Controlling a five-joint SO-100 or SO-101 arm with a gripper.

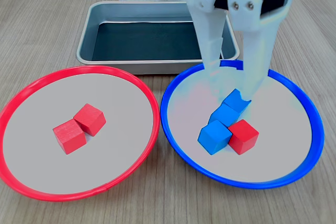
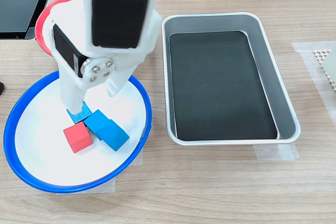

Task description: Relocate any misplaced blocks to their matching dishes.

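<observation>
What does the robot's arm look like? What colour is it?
The arm is white plastic with black blocks set into it. Small silver screws show on a round white part. Its gripper has two long white fingers. Red, black and white cables run along the top in the first exterior view.

Both exterior views are bright and evenly lit, with soft, short shadows under the small red and blue cubes (image 1: pixel 229 124). The rectangular silver metal tray (image 2: pixel 286 106) shows mild sheen along its rim. In the second exterior view, the blue-rimmed round dish's pale inside (image 2: pixel 47 156) looks nearly overexposed. Focus is fairly sharp, except on the blurred gripper in the first exterior view.
</observation>
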